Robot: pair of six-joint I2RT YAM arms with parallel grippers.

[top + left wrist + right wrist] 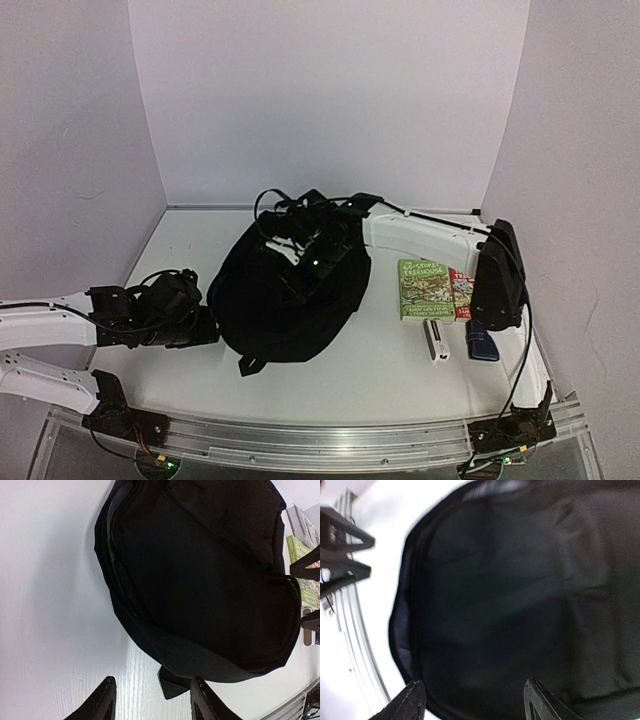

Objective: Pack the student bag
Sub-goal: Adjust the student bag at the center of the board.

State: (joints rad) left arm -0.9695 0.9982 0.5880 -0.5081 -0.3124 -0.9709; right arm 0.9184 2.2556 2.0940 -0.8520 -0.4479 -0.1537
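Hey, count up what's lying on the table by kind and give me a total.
Black backpack: 1
Books: 3 (green book, red book, grey-and-white book)
Small white item: 1
Dark-blue case: 1
Total: 6

White table (400, 372) with a faint grain, plain pale lilac back wall (330, 100) behind the table, matching left wall (70, 150) and right wall (590, 150) flanking it, aluminium rail (320, 438) along its near edge, soft even light
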